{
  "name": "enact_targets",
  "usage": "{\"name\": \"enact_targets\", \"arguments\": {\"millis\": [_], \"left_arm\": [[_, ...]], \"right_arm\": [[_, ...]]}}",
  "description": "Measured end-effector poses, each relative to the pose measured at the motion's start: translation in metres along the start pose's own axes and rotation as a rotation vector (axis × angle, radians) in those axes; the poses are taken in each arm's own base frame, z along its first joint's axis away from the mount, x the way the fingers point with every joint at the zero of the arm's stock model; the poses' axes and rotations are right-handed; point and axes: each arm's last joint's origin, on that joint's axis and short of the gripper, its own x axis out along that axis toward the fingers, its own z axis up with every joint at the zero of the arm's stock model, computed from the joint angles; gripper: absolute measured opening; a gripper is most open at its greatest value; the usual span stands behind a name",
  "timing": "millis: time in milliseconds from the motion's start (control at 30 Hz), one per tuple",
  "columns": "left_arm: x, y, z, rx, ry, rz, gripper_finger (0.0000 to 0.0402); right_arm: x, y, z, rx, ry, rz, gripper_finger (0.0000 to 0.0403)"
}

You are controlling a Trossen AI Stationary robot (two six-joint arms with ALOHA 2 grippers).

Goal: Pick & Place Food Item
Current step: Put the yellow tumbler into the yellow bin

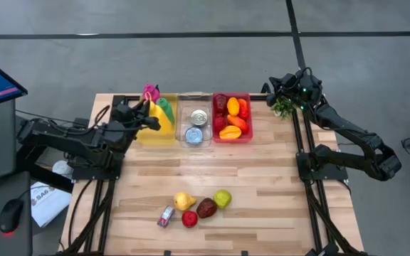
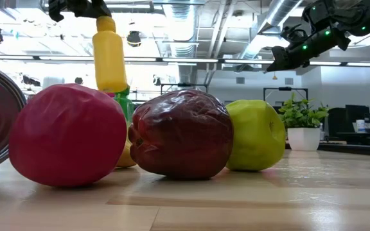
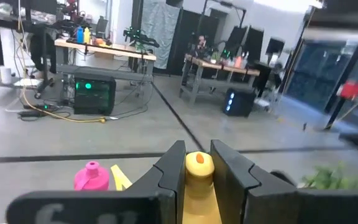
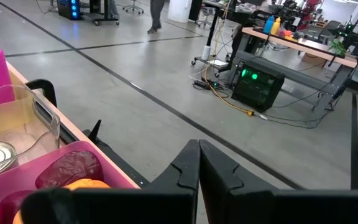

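My left gripper (image 1: 142, 114) is shut on a yellow bottle (image 2: 110, 61) above the yellow bin (image 1: 155, 134) at the table's far side. A pink bottle (image 1: 150, 91) and a green bottle (image 1: 164, 110) stand in that bin. Near the front edge lie a yellow pear (image 1: 184, 201), a green apple (image 1: 222, 198), a dark red fruit (image 1: 206, 208), a red fruit (image 1: 189, 218) and a small can (image 1: 165, 216). My right gripper (image 1: 276, 84) hangs shut and empty over the far right corner. My left gripper pinches the yellow bottle between its two fingers; the bottle's capped end (image 3: 199, 163) shows between the fingertips. The fingers come level from the table's left side. In the low view the bottle hangs upright below the gripper (image 2: 82, 6), neck up, clear of the bin.
A clear bin (image 1: 194, 114) with two cans and a red bin (image 1: 249, 117) with fruit stand right of the yellow bin. A small potted plant (image 1: 283, 107) sits at the far right corner, under my right arm. Bare wood lies between the bins and the front fruit.
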Motion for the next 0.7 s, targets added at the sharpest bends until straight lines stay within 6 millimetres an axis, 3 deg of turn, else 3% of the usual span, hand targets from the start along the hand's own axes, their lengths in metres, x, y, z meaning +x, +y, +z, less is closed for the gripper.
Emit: {"name": "enact_targets", "arguments": {"millis": [333, 700], "left_arm": [[0.001, -0.002, -0.007, 0.058, 0.008, 0.014, 0.0049], [0.004, -0.007, -0.031, 0.133, 0.017, 0.077, 0.0049]], "right_arm": [[0.000, 0.000, 0.000, -0.008, 0.000, 0.000, 0.0003], [0.000, 0.000, 0.000, -0.008, 0.000, -0.001, 0.0003]]}}
